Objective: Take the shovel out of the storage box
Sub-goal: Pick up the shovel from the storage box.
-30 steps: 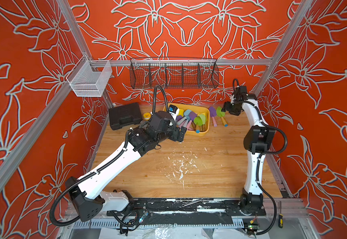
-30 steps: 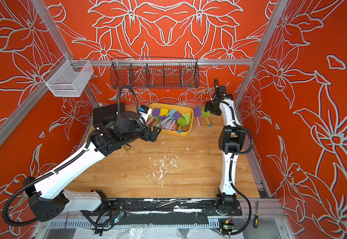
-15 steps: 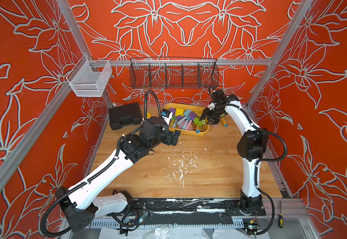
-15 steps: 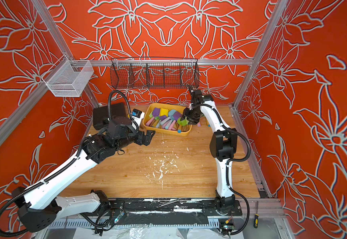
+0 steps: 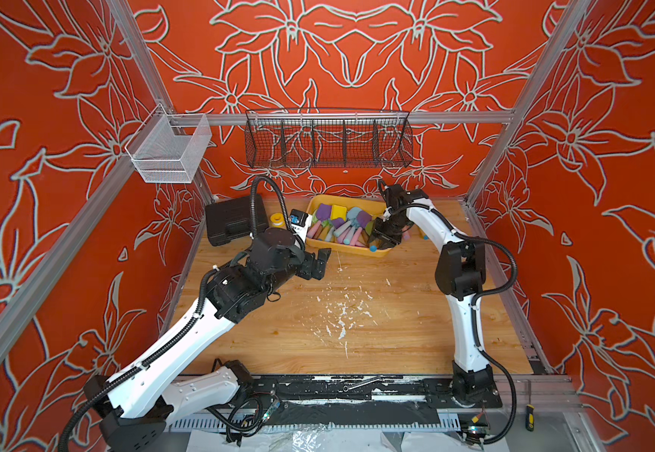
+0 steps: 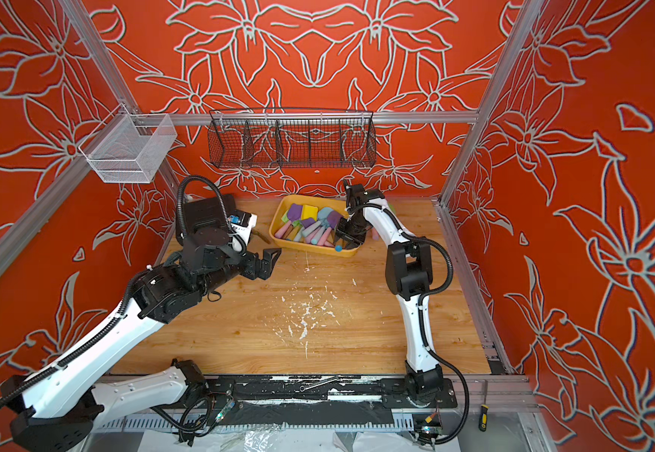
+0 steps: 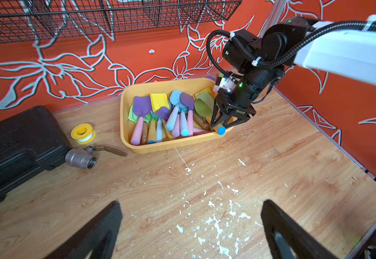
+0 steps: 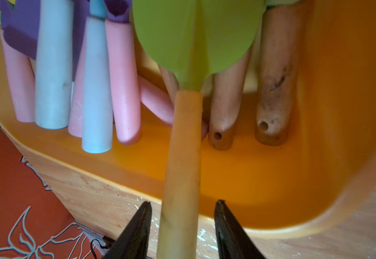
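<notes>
Just above the storage box (image 7: 171, 145), at its near corner on the right arm's side, the right gripper (image 7: 223, 126) is held low over a shovel (image 8: 182, 157) with a green blade and a yellow-orange handle capped in blue. Its two fingers (image 8: 226, 228) are set on either side of that handle. In the right wrist view a gap can be seen between the handle and one finger, so the handle is straddled but not pinched. The shovel is lodged inside the box, its blade laid over the heap of other shovels (image 7: 173, 116) and its blue-capped end lying at the near rim. The box is placed at the far edge of the wooden table (image 5: 357, 332), close to the back wall (image 5: 337, 58), and is packed with pastel blades and pink, pale blue and wooden handles. The left gripper (image 5: 320, 264) is held above the table in front of the box's other near corner, its fingers spread wide apart. A black tool case (image 7: 14, 143), a yellow tape roll (image 7: 82, 133) and a metal valve (image 7: 81, 158) are laid out beside the box on the left arm's side.
</notes>
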